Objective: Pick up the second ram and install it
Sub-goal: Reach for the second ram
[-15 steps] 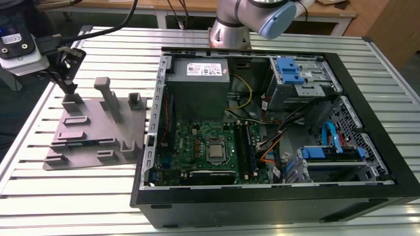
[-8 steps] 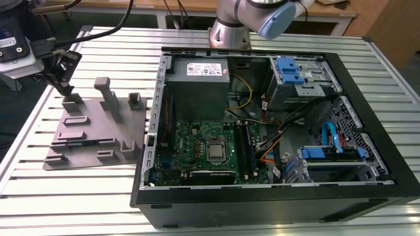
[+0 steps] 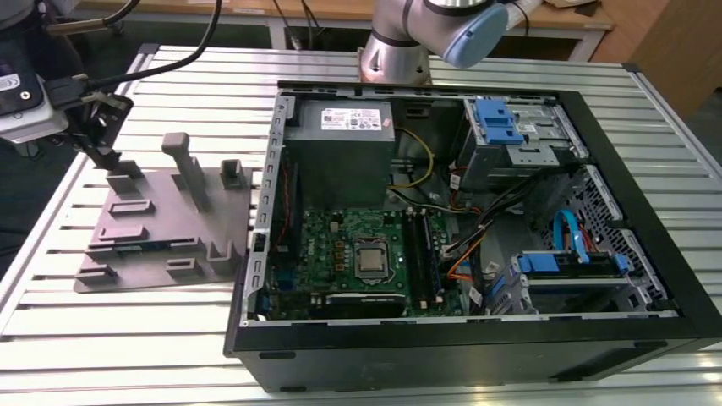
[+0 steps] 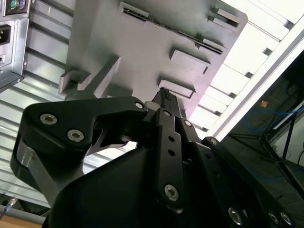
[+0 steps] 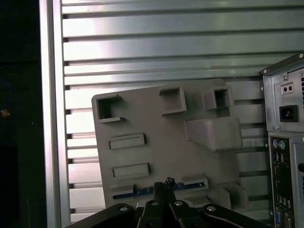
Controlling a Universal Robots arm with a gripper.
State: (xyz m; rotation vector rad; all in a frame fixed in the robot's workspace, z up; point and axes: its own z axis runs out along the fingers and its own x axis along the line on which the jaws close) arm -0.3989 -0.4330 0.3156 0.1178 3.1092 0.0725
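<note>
The second ram (image 5: pixel 137 191) is a thin blue-green strip lying on edge in a long slot of the grey fixture plate (image 5: pixel 161 142). In the exterior view the ram (image 3: pixel 141 248) shows as a bluish line near the plate's (image 3: pixel 169 224) front left. My gripper (image 3: pixel 105 156) hangs above the plate's far left part, clear of the ram. Both wrist views show the black fingers drawn together to one narrow tip, with nothing held by the gripper (image 5: pixel 165 183) (image 4: pixel 164 92). That tip lines up over the ram's slot in the first wrist view.
Right of the plate stands an open computer case (image 3: pixel 259 254) with a green motherboard (image 3: pixel 338 254) and its long black slots (image 3: pixel 420 254). Grey posts (image 3: pixel 186 165) rise from the plate. A slatted metal table (image 3: pixel 113 338) carries everything, its edge (image 5: pixel 50 118) lying beside the plate.
</note>
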